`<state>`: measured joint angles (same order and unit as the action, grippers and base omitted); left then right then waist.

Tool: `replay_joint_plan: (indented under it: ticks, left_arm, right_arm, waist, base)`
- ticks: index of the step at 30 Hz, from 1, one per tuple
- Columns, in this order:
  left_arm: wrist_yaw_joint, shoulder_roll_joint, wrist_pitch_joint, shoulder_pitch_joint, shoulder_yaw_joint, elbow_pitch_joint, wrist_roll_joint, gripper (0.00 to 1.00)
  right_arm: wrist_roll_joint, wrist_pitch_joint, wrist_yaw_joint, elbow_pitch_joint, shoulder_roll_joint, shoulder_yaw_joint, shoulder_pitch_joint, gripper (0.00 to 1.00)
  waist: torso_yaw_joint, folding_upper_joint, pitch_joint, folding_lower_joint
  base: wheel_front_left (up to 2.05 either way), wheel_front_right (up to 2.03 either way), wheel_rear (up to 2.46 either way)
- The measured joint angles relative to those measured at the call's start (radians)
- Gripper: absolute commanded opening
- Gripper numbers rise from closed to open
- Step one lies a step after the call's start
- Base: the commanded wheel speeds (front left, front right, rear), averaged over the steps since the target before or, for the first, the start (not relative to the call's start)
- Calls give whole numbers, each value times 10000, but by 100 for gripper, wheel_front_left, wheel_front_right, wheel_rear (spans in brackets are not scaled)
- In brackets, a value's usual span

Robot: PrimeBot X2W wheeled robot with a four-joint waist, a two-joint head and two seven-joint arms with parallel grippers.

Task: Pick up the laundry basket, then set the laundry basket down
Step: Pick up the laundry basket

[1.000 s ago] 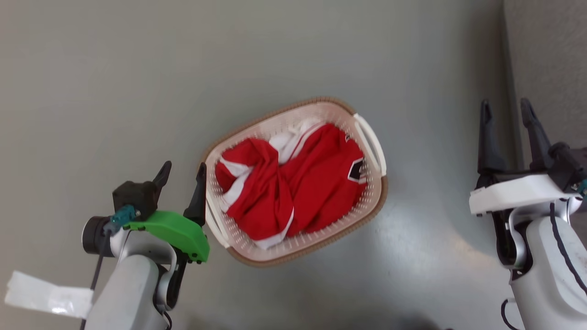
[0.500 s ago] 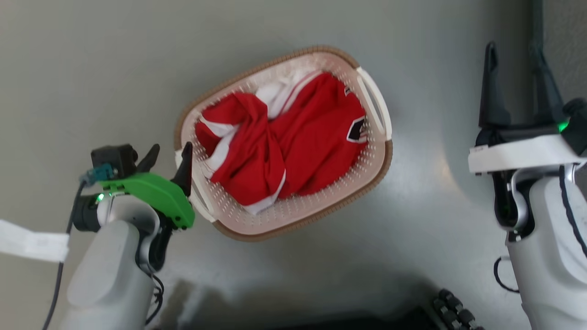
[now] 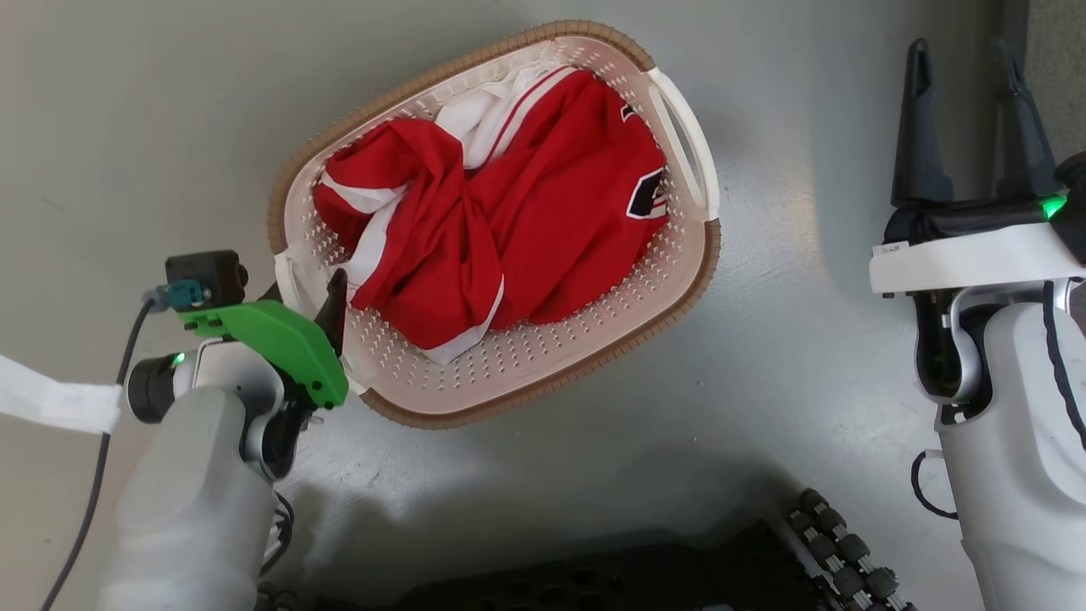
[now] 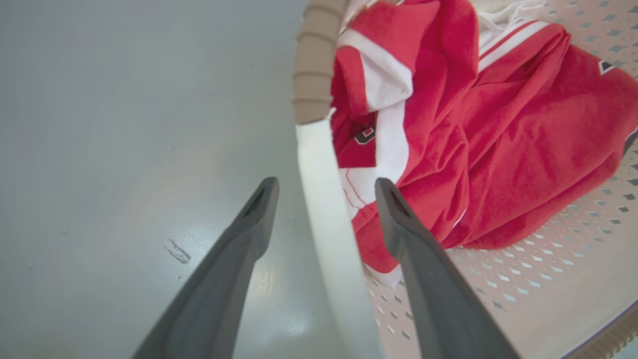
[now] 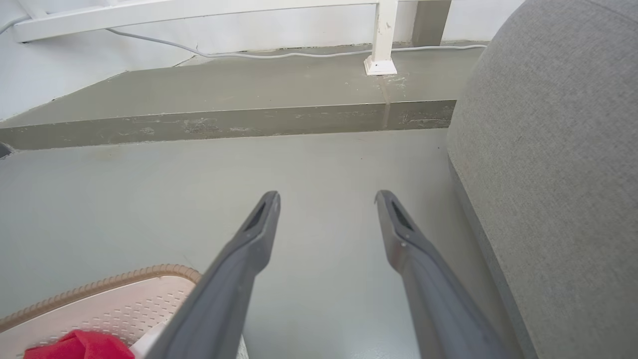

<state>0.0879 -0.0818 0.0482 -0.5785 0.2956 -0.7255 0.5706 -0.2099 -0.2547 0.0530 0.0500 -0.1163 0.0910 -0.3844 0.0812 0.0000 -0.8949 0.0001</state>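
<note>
The laundry basket (image 3: 526, 373), cream with a brown rim, sits on the grey floor with a red and white garment (image 3: 509, 212) inside. My left gripper (image 3: 305, 288) is open at its left end. In the left wrist view the white side handle (image 4: 324, 209) runs between the fingers of the left gripper (image 4: 326, 182), with a gap on each side. One finger is outside the laundry basket (image 4: 548, 259) and one is inside, next to the garment (image 4: 498, 139). My right gripper (image 3: 967, 68) is open, to the right of the basket and apart from it. The right gripper (image 5: 326, 197) holds nothing, and a corner of the basket (image 5: 124, 299) shows at lower left.
A grey upholstered piece (image 5: 558, 149) stands close on the right of the right gripper. Beyond it are a raised floor step (image 5: 224, 119), a white post foot (image 5: 381, 65) and a cable. My dark wheeled base (image 3: 645, 577) is below the basket.
The head camera has moved down and closer, so the basket looks bigger and higher. My left gripper has slid from beside the basket's left handle to straddle it. The right gripper stays open.
</note>
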Motion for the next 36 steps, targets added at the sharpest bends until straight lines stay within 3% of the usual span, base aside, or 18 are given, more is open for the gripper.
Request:
replay_joint_plan:
  ticks: [1, 2, 3, 4, 5, 21, 36]
  left_arm:
    - [0, 0, 0, 0, 0, 0, 0, 100]
    - [2, 12, 12, -87, 2, -98, 63, 88]
    - [8, 19, 38, -162, -4, -155, 119, 68]
    - [12, 29, 38, -225, -13, -213, 163, 27]
    - [13, 38, 38, -295, -13, -305, 169, 0]
    - [167, 180, -167, -1059, 0, -1131, 240, 0]
    - [263, -79, -577, -1944, 497, -1733, -293, 0]
  right_arm:
    - [0, 0, 0, 0, 0, 0, 0, 100]
    - [0, 0, 0, 10, 10, -27, -17, 100]
    - [2, 0, -4, 13, 21, -48, -30, 100]
    - [12, 0, -29, 21, 33, -65, -42, 100]
    - [33, 0, -29, 33, 46, -82, -58, 100]
    - [88, 0, -132, 109, 194, -330, -168, 100]
    - [90, 0, -267, 205, 295, -495, -169, 100]
  waist:
    - [0, 0, 0, 0]
    - [12, 0, -22, 0]
    - [21, 0, -37, 0]
    - [26, 0, -48, 0]
    - [29, 0, -57, 0]
    - [6, 0, -110, 0]
    - [20, 0, -51, 0]
  base:
    - [0, 0, 0]
    - [0, 0, 0]
    - [0, 0, 0]
    - [0, 0, 0]
    - [0, 0, 0]
    - [0, 0, 0]
    - [0, 0, 0]
